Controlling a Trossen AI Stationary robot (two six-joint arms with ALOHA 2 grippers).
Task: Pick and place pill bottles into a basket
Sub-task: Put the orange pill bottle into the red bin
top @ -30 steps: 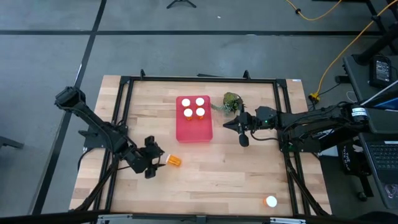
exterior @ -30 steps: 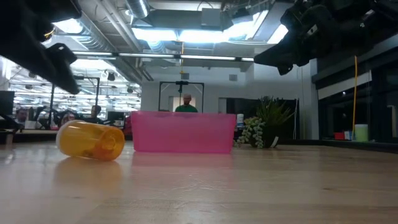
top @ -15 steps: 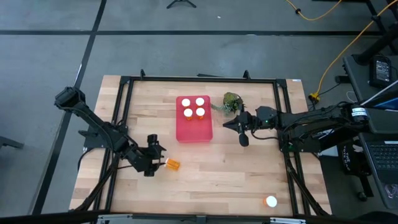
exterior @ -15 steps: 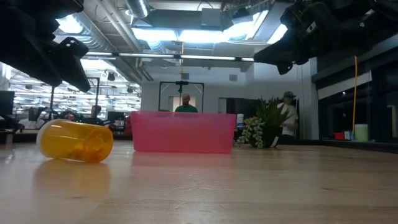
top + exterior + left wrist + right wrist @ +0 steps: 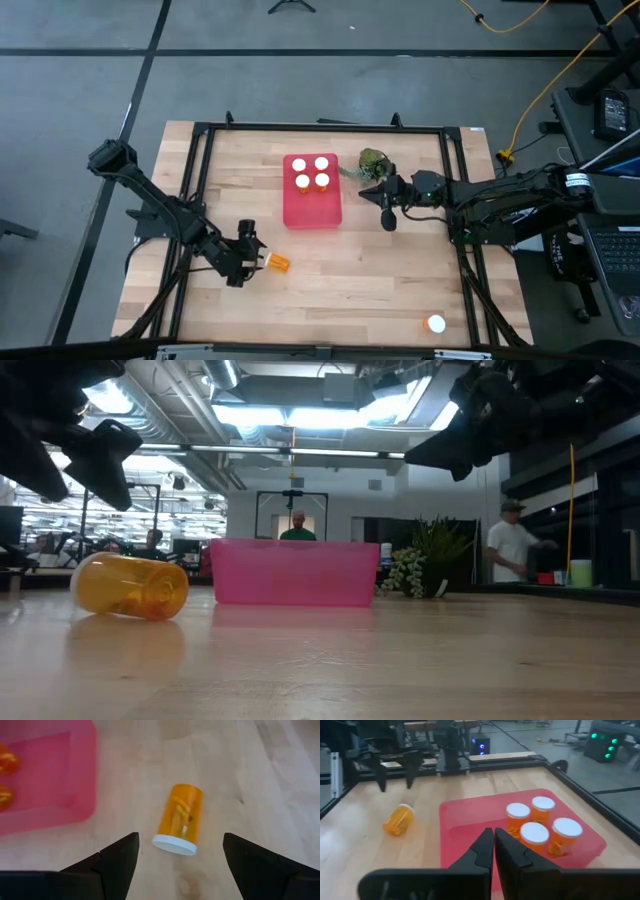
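Wooden table (image 5: 340, 280) boards are seen from above, with black arms at both sides. Nearest, at the right corner, one bottle (image 5: 435, 323) is left standing alone. Farther in, on the left, a second bottle (image 5: 278, 263) is lying on its side. It has been nudged and has rolled a little, first toward the near left and then back a bit. The left gripper (image 5: 255, 250) is held just left of it with its fingers spread wide, and nothing is held yet. It has been lined up with the bottle, so a grab can be expected next. Farther still, the basket (image 5: 312, 215) is seen in the middle with four bottles (image 5: 311, 173) already standing at its far end. Just right of the basket, the right gripper (image 5: 389, 220) is kept closed and empty, near the plant (image 5: 373, 163). Two bottles are still to be put in.
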